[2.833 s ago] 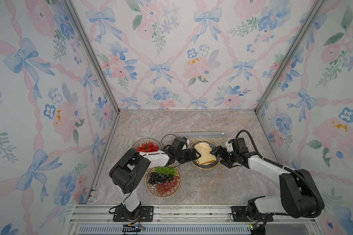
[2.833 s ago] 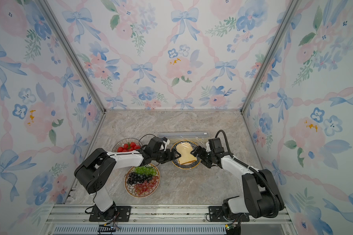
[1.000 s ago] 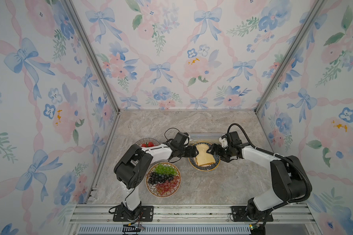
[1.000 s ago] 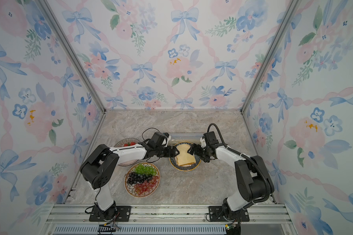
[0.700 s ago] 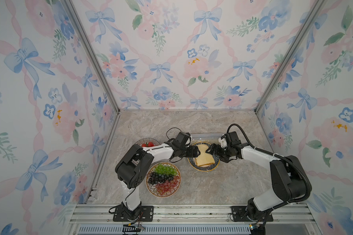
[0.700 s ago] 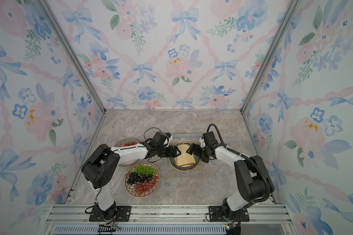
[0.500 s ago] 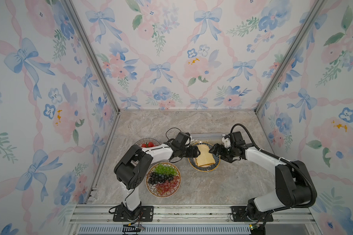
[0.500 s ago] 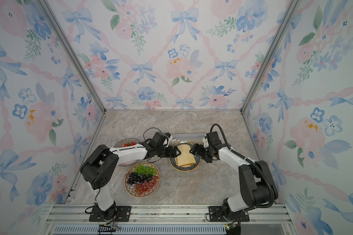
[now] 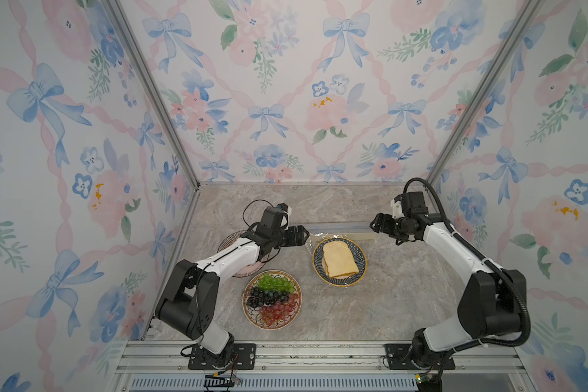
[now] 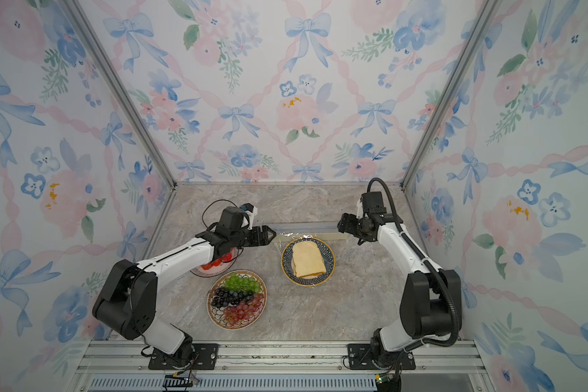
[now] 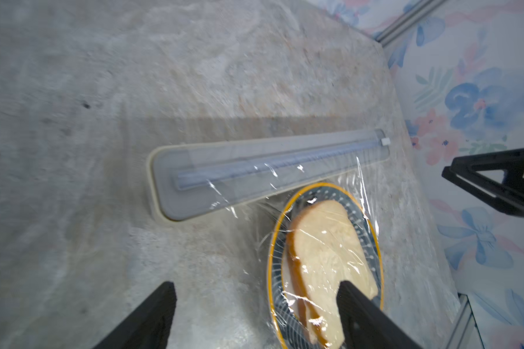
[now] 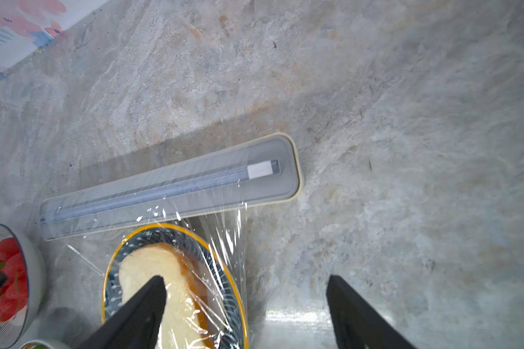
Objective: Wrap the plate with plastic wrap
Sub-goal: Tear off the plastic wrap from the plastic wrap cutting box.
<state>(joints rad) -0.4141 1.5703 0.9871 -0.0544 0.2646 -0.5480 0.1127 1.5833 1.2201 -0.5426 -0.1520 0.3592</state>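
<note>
Where plastic wrap overhangs the plate, tabletop shows.

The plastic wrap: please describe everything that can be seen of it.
The plastic wrap is a thin, clear, glossy film with fine wrinkles and bright glints. It lies stretched over the blue plate and the bread slice, spills onto the marble table beside the rim, and reaches the long cream box with the grey lid behind the plate. Whether it is cut from the box cannot be told. The left gripper and right gripper are open; neither holds it.
</note>
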